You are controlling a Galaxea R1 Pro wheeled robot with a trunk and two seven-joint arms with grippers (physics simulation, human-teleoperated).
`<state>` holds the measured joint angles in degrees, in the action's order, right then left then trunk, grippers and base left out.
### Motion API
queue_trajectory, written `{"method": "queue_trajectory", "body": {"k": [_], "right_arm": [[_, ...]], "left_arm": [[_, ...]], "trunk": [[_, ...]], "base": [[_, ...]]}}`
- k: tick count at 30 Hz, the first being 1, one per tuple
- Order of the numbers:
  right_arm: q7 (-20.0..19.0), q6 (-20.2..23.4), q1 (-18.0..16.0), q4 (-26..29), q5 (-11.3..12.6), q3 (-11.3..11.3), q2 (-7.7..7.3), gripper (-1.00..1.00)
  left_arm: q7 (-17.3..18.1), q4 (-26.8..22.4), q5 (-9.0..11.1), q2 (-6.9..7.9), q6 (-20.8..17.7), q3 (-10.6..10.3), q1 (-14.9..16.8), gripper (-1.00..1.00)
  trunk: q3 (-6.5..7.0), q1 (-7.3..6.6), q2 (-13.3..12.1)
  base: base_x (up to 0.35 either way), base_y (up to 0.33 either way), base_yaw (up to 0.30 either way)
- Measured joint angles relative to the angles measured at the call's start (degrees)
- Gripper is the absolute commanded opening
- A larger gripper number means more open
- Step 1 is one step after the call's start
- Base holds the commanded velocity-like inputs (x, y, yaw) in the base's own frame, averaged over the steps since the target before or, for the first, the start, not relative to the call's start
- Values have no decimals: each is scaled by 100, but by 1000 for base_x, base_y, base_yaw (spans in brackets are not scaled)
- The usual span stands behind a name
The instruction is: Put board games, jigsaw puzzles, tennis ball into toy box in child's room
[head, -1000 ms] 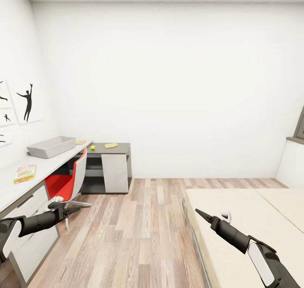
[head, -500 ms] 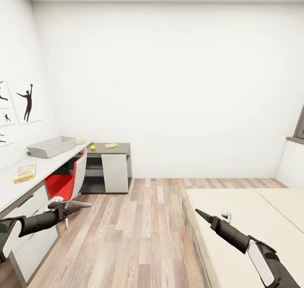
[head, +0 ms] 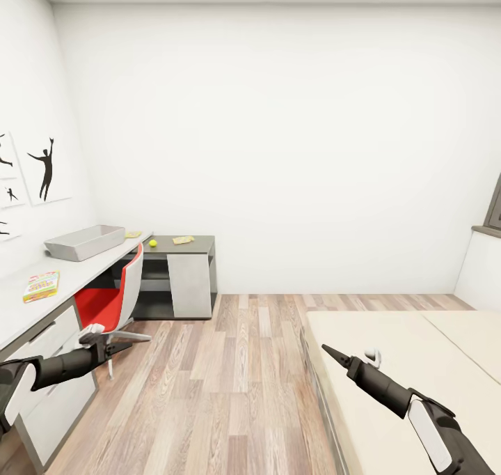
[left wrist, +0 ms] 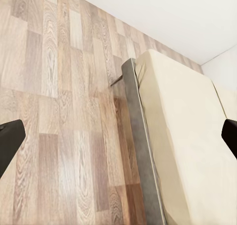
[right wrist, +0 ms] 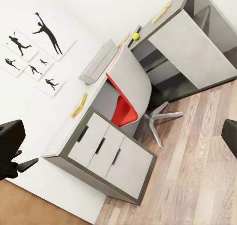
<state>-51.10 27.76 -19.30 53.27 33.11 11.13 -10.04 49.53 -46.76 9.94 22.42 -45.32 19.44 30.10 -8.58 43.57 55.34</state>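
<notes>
White-walled child's room w/ wood-plank floor [head: 229, 377]. Left arm reaches forward, low, nearly level, just in front of the bench's white drawers; left gripper [head: 129, 343] points right, across the floor toward the bed, and head view can't tell if it's spread or pressed together, but in the left wrist view its two dark fingertips [left wrist: 10, 142] sit at opposite frame edges, so spread wide, holding nothing. Right arm angles up and forward over the bed [head: 403, 363], near the bed's left edge; right gripper [head: 328, 352] looks like a thin dark point in head view, yet the right wrist view shows its fingertips [right wrist: 11, 138] far apart, empty. Toy box [head: 85, 242] sits on the long light-grey bench [head: 14, 315] by the wall. Board game [head: 41, 286] lies flat nearer the robot, close to the bench's front edge. Tennis ball [head: 152, 242] and one jigsaw puzzle [head: 183, 239] rest on the lower dark-grey section at the far corner; a 2nd yellow slab [head: 133, 235] lies just beyond the toy box. Black silhouette pics [head: 43, 168] hang above the bench.
</notes>
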Motion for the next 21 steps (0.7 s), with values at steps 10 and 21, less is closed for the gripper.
{"method": "queue_trajectory", "body": {"k": [10, 21], "right_arm": [[0, 0, 0, 1, -2, 1, 3, 100], [0, 1, 0, 2, -3, 1, 3, 100]], "left_arm": [[-1, 2, 3, 0, 1, -1, 0, 100], [-1, 2, 4, 0, 1, -1, 0, 100]], "trunk": [[0, 0, 0], [0, 0, 0]], "base": [[0, -137, 0], [0, -269, 0]]}}
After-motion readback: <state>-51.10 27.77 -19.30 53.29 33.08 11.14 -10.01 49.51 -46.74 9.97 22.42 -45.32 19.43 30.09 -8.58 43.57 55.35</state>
